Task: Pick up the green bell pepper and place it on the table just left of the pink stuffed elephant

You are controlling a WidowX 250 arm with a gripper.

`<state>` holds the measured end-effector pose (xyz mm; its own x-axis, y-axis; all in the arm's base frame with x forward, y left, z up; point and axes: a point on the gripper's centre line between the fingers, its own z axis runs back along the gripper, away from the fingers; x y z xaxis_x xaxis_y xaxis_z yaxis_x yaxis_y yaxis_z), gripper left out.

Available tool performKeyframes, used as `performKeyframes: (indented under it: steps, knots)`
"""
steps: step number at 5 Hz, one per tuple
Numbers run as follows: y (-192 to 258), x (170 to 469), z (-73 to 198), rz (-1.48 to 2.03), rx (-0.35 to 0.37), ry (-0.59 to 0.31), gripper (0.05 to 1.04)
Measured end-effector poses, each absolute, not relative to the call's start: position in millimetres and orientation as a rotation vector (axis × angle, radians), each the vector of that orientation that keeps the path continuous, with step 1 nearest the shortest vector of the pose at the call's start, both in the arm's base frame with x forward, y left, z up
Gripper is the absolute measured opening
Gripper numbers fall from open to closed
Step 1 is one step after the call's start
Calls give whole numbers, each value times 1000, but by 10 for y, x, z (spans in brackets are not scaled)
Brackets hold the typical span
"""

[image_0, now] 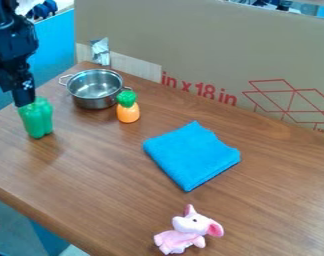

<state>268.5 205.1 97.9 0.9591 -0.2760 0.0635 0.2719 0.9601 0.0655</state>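
Observation:
At the left of the view the black gripper (24, 102) hangs down from the upper left, shut on the top of a green bell pepper (37, 119). The pepper is upright, over the left part of the wooden table, with a soft shadow below it. Right of and behind it stands a metal pot (94, 90) with two handles. An orange toy with a green top (128, 113) is upright beside the pot's right side.
A folded blue cloth (191, 155) lies mid-table. A pink and white elephant toy (187, 232) is near the front edge. A cardboard panel (205, 50) stands along the back of the table (91, 185), with a silvery packet (100, 52) by it.

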Motion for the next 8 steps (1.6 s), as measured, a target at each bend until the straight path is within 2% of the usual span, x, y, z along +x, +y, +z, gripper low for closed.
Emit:
performKeyframes:
  steps: [2,3,5,6,7,8]
  knots:
    - [1998,2745,943,-296,56,-101,1007]
    - [1955,2795,936,-301,54,-121,969]
    - [1926,2830,922,-301,54,-138,395]
    - [1898,2853,915,-305,50,-144,186]
    - [1853,2859,901,-292,24,-160,108]
    - [1717,2819,950,-328,-27,-193,101]
